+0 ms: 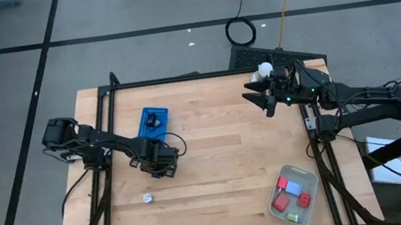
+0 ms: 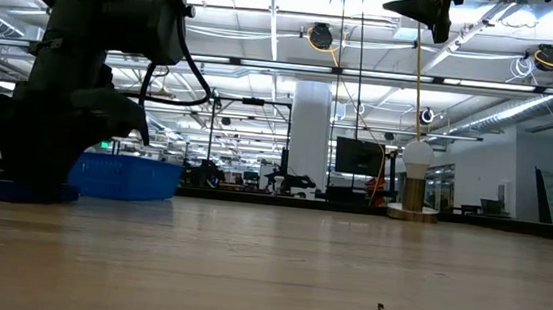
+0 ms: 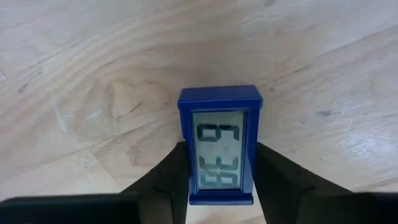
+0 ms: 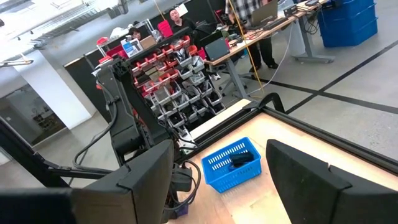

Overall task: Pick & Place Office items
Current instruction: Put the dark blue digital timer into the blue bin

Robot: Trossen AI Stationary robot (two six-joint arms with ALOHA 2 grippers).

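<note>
The left gripper (image 3: 217,180) pinches a small blue digital clock (image 3: 219,143) lying on the table (image 1: 222,156) – an off-centre grip could let it twist out – while the right gripper (image 1: 267,97) hovers, jaws spread

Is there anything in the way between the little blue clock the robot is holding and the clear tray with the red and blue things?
Nothing visible. The left gripper is shut on the blue clock. From there to the clear tray the high view shows only bare wooden table. The small silvery piece lies off to the side.
</note>
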